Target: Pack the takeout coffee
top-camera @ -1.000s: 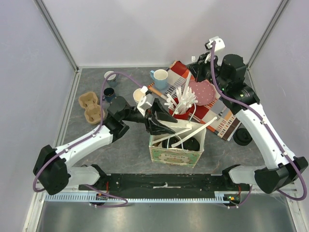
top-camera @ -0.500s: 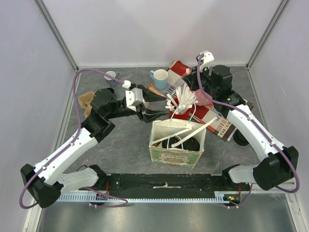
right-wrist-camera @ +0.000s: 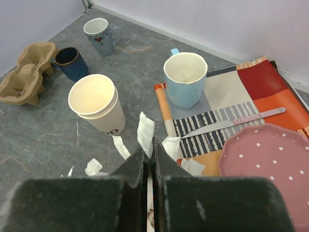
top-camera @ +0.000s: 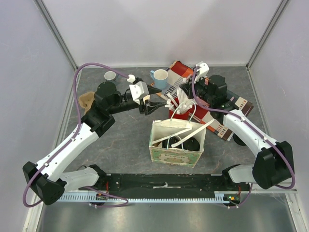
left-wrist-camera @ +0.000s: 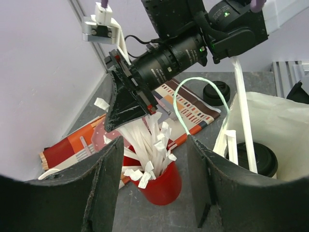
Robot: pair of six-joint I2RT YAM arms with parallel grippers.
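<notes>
Counted: two takeout coffee cups (top-camera: 192, 143), only their black plastic lids showing, inside one white green-printed paper bag (top-camera: 176, 155) at the middle of the grey bench (top-camera: 125, 140). Two nested cream paper cups (right-wrist-camera: 99, 108), unlidded; legible: "OD". Three ceramic mugs: light blue (right-wrist-camera: 185, 79), grey-blue, dark blue (right-wrist-camera: 70, 62). Left gripper (top-camera: 160, 100) released, empty. Right gripper (right-wrist-camera: 149, 152) clenched among the white straws of one red cup (left-wrist-camera: 161, 186); whether it holds a straw cannot be told.
</notes>
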